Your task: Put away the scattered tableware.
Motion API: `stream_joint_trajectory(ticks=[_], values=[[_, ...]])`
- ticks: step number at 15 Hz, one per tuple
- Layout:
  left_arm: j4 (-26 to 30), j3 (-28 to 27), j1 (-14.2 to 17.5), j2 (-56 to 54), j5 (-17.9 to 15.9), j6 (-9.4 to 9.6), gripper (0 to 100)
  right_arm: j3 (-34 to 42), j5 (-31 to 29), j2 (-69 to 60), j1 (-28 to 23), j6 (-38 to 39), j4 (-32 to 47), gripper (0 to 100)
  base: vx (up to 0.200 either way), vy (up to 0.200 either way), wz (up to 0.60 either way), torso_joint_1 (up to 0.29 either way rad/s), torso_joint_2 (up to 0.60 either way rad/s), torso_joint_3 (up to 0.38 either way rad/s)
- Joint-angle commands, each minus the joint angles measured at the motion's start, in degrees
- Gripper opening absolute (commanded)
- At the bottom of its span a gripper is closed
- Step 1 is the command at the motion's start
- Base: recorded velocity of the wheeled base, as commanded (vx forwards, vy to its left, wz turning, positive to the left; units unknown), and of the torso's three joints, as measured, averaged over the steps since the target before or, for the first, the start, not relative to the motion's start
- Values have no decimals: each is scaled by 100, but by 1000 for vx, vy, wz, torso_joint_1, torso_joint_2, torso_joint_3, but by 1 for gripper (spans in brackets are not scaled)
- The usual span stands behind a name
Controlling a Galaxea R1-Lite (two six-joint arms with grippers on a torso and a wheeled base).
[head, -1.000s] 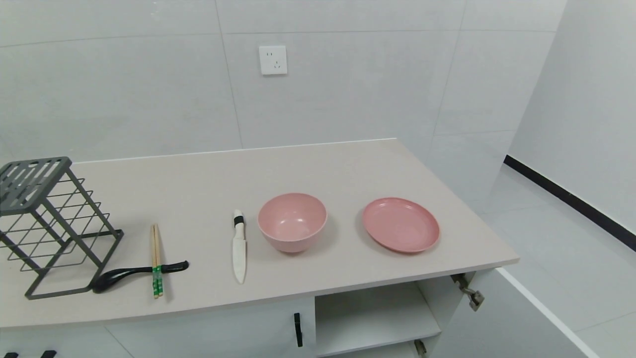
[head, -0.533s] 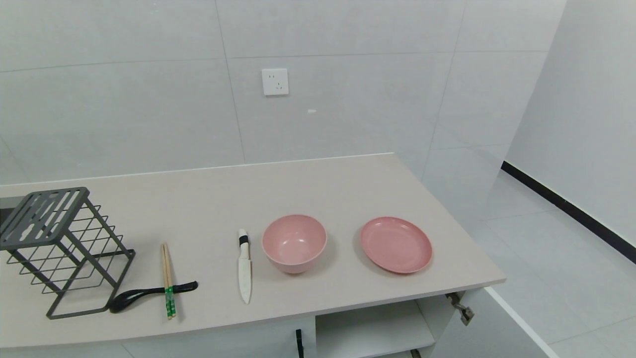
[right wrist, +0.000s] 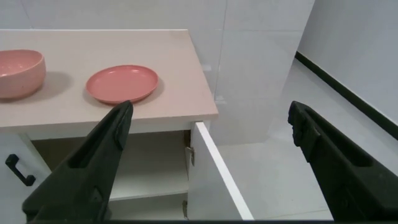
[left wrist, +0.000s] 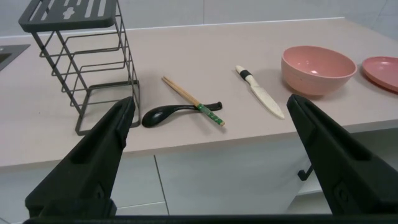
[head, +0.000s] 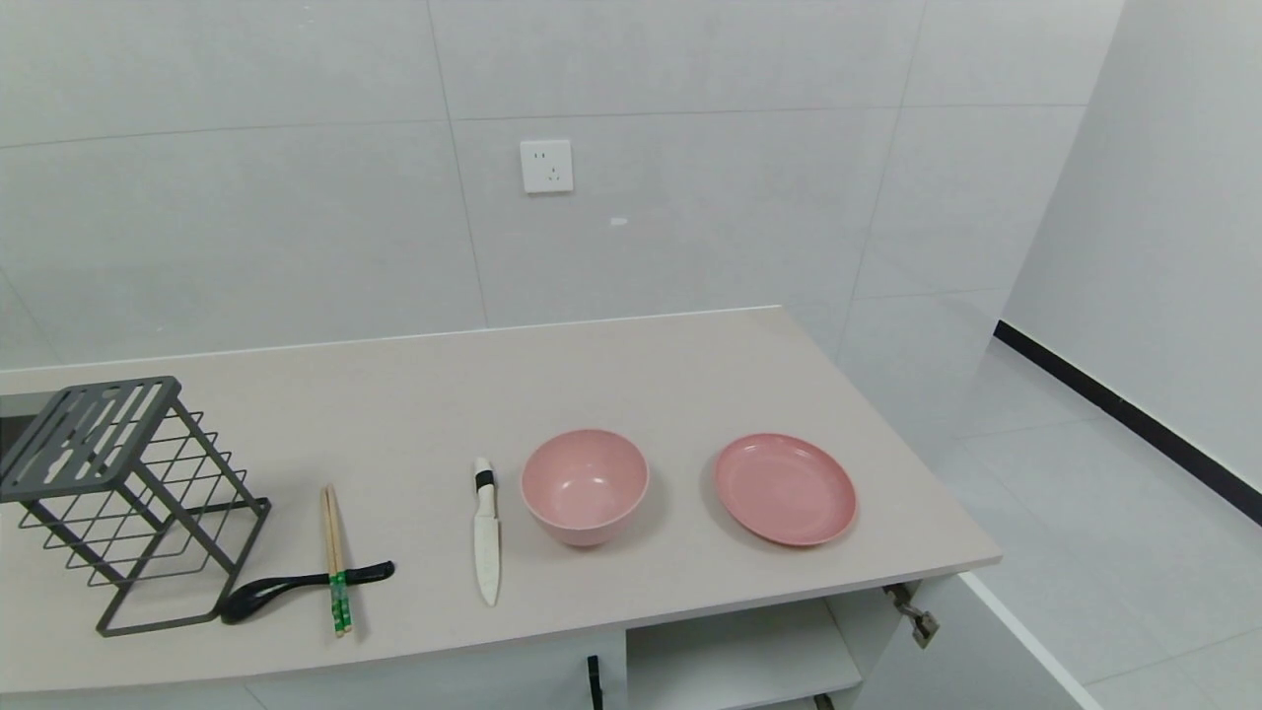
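I'm holding left claw (left wrist: 209, 102) and right claw (right wrist: 209, 107) spread empty before the worktop (head: 592, 375), whose front edge is carrying spoon (head: 296, 587), chopsticks (head: 335, 557), knife (head: 485, 542), bowl (head: 584, 483) and plate (head: 785, 488) in a row, probably awaiting a first pick.

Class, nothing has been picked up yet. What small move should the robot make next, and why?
Probably ease the open left tool forward toward the chopsticks, which lie across the black spoon handle beside the wire rack: it faces them, holds nothing, and hangs short of the counter.
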Motion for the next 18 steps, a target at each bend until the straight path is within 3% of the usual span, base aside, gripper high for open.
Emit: stream_joint_trajectory(ticks=[1,3,4,5,8,11,16,18], values=[[4,0,9,7,-4,2,100,1,34,-2,1,-6,-4,100,0,0,0,0,0,0],[4,0,9,7,-4,11,100,10,34,-2,1,74,-373,100,0,0,0,0,0,0],[-5,0,9,7,-22,11,100,-17,131,-2,1,82,-1331,100,0,0,0,0,0,0],[-5,0,0,7,-22,37,100,-43,359,-2,1,91,-1524,100,0,0,0,0,0,0],[-5,0,9,7,-22,81,100,-509,913,446,27,302,-1059,100,0,0,0,0,0,0],[4,0,9,7,-22,81,100,-1361,1959,2037,212,601,-602,100,0,0,0,0,0,0],[-5,0,0,7,-22,81,100,-1221,2073,4005,590,276,-918,100,0,0,0,0,0,0],[4,0,0,7,-22,90,100,-799,2073,4717,660,249,-1771,100,0,0,0,0,0,0]])
